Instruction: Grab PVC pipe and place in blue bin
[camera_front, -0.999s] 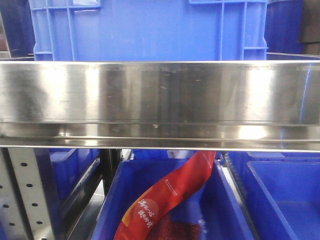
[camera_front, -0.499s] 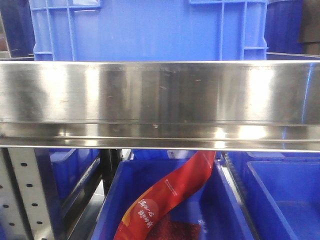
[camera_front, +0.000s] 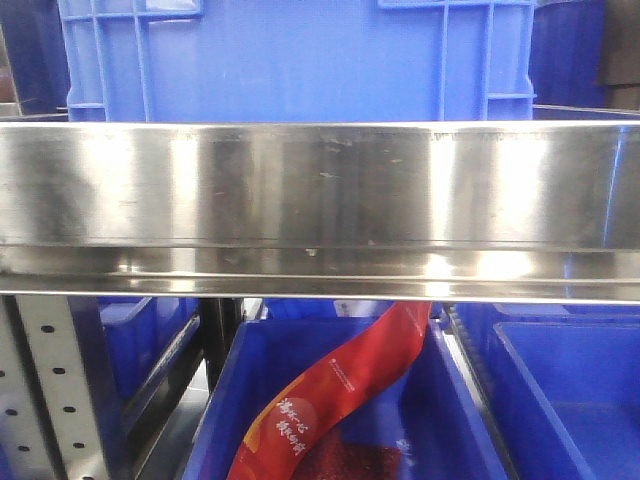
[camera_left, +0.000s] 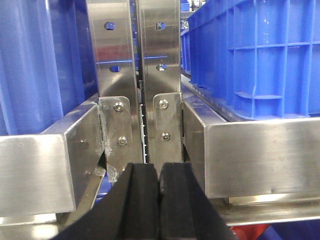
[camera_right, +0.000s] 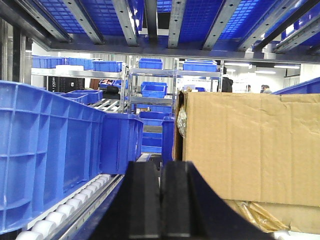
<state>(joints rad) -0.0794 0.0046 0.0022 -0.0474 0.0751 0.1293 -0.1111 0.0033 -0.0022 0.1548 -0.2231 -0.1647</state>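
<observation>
No PVC pipe shows in any view. A blue bin (camera_front: 300, 60) stands on the steel shelf rail (camera_front: 320, 200) in the front view, and another blue bin (camera_front: 440, 400) sits below it holding a red packet (camera_front: 330, 395). My left gripper (camera_left: 159, 172) is shut with nothing between its black fingers, facing the steel rack uprights (camera_left: 135, 75). A blue bin (camera_left: 260, 55) sits on the shelf to its right. My right gripper (camera_right: 161, 172) is shut and empty too, pointing down an aisle between a blue bin (camera_right: 50, 160) and a cardboard box (camera_right: 250, 145).
Roller tracks (camera_right: 65, 210) run along the lower left in the right wrist view. Crinkled plastic wrap (camera_right: 260, 217) lies under the cardboard box. More shelving with blue bins (camera_right: 152, 90) stands far down the aisle. A perforated upright (camera_front: 50, 390) is at the lower left of the front view.
</observation>
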